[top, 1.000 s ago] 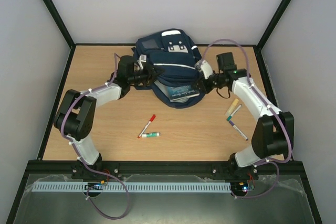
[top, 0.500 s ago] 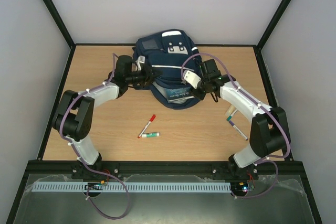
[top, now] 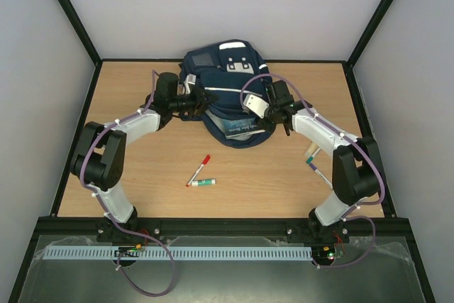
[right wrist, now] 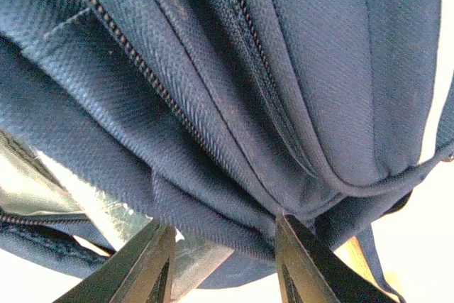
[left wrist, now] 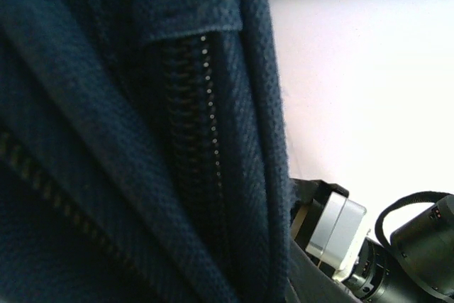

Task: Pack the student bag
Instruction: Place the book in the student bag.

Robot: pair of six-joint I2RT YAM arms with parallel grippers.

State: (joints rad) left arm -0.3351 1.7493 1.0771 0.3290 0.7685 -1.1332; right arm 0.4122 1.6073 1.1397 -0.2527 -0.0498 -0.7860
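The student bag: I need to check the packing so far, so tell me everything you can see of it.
The student bag is a large navy-blue backpack of woven fabric with white patches, white strips and dark zips. It lies at the far middle of the table, its mouth open towards the arms, a book showing inside. The left gripper is against its left side; the right gripper, fingers apart, meets its right edge.

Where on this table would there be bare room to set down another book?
Free: the near strip of table between the green-capped marker and the right-hand pens; also the patch between the left arm and the red marker. Crowded: around the student bag, with the left gripper and right gripper at it.
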